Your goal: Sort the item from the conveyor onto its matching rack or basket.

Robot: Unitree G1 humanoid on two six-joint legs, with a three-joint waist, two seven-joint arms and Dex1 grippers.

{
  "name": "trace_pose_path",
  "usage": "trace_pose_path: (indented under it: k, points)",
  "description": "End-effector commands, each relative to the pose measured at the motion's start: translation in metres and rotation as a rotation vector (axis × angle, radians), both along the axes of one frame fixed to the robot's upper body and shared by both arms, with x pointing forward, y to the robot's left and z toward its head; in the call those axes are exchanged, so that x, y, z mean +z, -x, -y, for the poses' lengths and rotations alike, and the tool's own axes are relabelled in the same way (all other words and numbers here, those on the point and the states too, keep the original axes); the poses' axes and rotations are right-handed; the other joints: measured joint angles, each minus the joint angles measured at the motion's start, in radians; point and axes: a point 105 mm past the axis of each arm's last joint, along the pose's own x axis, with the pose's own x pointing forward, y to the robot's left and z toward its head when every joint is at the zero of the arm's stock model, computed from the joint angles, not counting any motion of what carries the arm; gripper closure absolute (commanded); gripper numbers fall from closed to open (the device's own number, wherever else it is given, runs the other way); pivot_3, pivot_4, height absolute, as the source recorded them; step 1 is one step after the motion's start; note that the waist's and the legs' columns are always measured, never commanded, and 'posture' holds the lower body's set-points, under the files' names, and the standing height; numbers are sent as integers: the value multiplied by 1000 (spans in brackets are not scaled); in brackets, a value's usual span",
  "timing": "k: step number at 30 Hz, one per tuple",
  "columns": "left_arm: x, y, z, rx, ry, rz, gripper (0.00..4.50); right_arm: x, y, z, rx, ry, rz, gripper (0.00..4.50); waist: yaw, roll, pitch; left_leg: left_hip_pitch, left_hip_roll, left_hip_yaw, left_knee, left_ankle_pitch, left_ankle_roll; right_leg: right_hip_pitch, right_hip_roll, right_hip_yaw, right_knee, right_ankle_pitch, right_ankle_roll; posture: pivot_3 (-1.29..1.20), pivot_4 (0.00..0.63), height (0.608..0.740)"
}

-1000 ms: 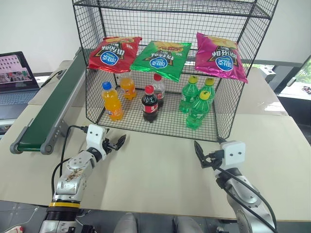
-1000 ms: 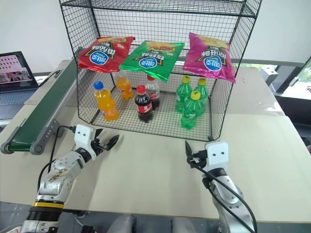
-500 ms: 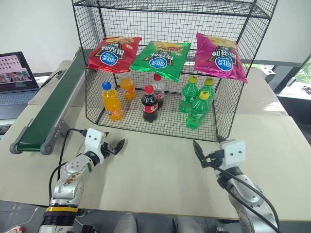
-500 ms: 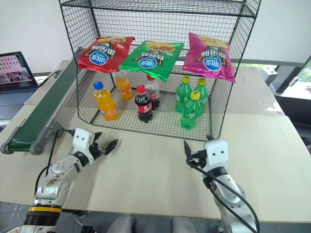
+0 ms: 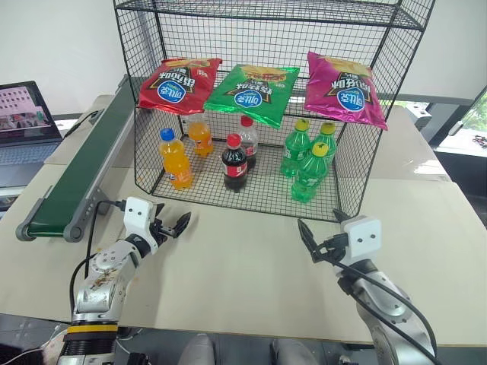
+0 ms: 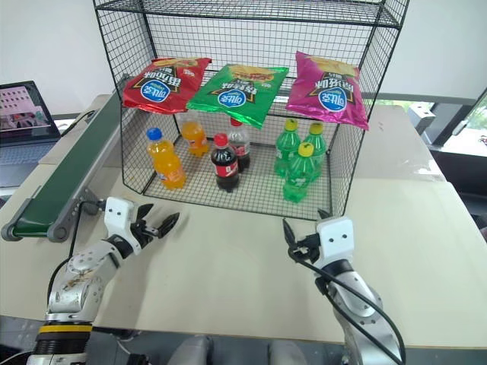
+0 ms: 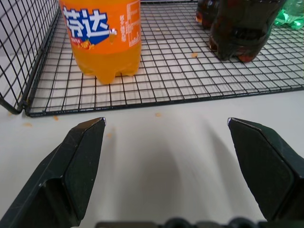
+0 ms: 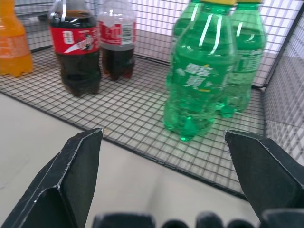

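Green belt of the conveyor (image 5: 72, 179) runs bare along the nine o'clock edge of the desk (image 5: 251, 266), and the red crisp bag (image 5: 179, 84) already lies on the rack (image 5: 144, 152) upper tier at eleven o'clock, touching the green bag (image 5: 253, 90), with the magenta bag (image 5: 344, 87) at one o'clock. So the sorting looks done, I'd say; next call is simply keeping both arms clear of the mesh. Left tool (image 5: 169, 228) hovers at seven o'clock, fingers wide apart, nothing between them; right tool (image 5: 318, 245) at five o'clock likewise spread and empty. Head views give the shelf and bags; the left wrist view adds crumbs by the orange bottle (image 7: 102, 35), the right wrist view the green bottles (image 8: 202, 80) up close.
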Motion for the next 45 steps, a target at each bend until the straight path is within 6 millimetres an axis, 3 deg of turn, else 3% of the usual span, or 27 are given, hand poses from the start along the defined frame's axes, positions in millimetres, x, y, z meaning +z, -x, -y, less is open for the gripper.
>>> trace_pose_path:
  k: [1,15,34,45]
  points:
    - [12,2,3,-21,-11,43,114,15,2,-2,9,-11,69,0,0,0,0,0,0,0,0,0,0,0,0,0,0,0,0,0,150,740]
    - [21,-8,11,-40,31,53,114,5,5,2,0,-5,58,0,-1,0,-1,0,0,0,1,0,0,0,0,0,1,0,0,0,150,740]
    - [25,-7,4,-29,-14,76,114,0,3,-1,4,-21,50,0,0,0,-1,0,0,0,2,0,1,0,0,0,1,0,0,0,150,740]
    - [21,-3,15,-45,5,84,114,-1,4,1,9,-15,47,0,0,0,-1,0,0,0,2,0,1,0,0,0,1,0,0,0,150,740]
